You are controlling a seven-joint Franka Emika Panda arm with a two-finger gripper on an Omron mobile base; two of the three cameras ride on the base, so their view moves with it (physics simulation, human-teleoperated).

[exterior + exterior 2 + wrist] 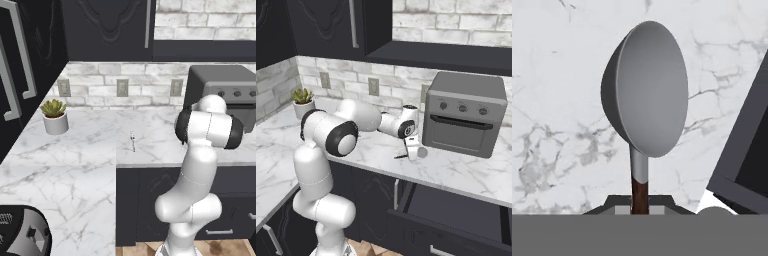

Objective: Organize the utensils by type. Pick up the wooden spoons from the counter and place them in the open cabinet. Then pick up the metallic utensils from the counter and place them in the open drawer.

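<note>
Hand view: ladle (646,90) fills my sight, grey round bowl up, dark reddish handle running down between my fingertips; my gripper (640,202) is pinching that handle, above the counter (557,75).
Handling: I judge it light, stiff, a bit slick; the handle is the right place to hold, and the bowl may swing.
Right base view: my gripper (412,148) hangs just above the marble beside the grey oven (466,115); the open drawer (456,210) gapes below.
Left base view: thin silver utensil (133,141) lies alone mid-counter, near the potted plant (54,116).
</note>
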